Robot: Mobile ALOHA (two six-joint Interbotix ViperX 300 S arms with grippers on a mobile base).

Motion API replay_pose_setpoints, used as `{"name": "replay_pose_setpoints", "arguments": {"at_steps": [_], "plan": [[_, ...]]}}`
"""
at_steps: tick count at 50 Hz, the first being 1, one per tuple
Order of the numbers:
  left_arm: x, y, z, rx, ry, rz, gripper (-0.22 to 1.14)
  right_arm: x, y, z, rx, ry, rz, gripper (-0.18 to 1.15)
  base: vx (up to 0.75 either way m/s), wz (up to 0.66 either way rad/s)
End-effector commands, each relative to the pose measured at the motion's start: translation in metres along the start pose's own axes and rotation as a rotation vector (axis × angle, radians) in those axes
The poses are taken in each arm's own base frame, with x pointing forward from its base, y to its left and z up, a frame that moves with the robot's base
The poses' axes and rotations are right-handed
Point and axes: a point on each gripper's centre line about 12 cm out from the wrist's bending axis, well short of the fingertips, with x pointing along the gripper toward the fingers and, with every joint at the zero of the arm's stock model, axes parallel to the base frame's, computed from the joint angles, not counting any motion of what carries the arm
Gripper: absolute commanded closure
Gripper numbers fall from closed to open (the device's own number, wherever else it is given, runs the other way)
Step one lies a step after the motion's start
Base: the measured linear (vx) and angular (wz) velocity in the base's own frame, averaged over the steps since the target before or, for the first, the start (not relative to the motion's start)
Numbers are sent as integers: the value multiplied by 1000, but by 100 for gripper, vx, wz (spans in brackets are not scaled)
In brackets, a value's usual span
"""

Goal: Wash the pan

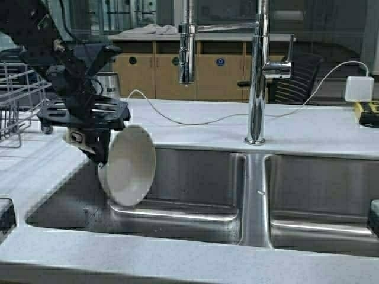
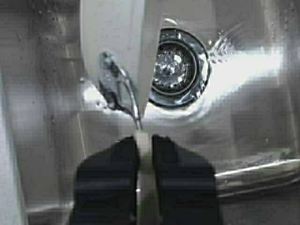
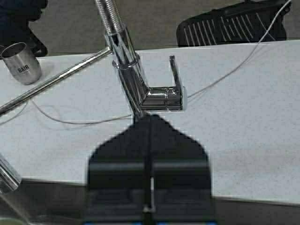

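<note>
The left gripper (image 1: 95, 145) hangs over the far left part of the left shiny steel sink bowl (image 1: 195, 177). Its two black fingers (image 2: 105, 173) are squeezed tight on the pale end of the handle of the small round cream-white pan (image 1: 129, 168). The pan hangs just below the gripper, tipped up on its edge, with its open side facing the right. From the left wrist camera the handle's thin metal neck runs out from between the fingers, and the round metal drain (image 2: 176, 68) sits past it on the wet sink floor. The right gripper (image 3: 150, 159) is pressed shut with nothing in it. It waits near the front of the counter, pointing at the tall shiny steel tap (image 3: 136, 84) with its side lever. A small steel cup (image 3: 21, 63) stands farther off on the pale speckled counter (image 3: 243, 122), and a thin white cable (image 3: 225, 75) lies across that counter behind the tap.
</note>
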Motion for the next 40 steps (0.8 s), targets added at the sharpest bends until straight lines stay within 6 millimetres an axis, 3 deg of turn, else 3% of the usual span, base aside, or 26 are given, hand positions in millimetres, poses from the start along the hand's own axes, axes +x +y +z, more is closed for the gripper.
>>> {"name": "replay_pose_setpoints", "arguments": {"at_steps": [1, 12, 20, 40], "plan": [[-29, 3, 46, 5, -172, 0, 88, 0, 2, 7, 1, -26, 8, 90, -2, 1], [-75, 31, 94, 63, -303, 65, 88, 0, 2, 8, 1, -26, 8, 90, -1, 1], [-107, 55, 117, 125, -327, 146, 88, 0, 2, 8, 1, -28, 9, 90, 0, 0], [-195, 113, 135, 124, -460, 373, 88, 0, 3, 10, 5, -37, 11, 90, 0, 0]]}}
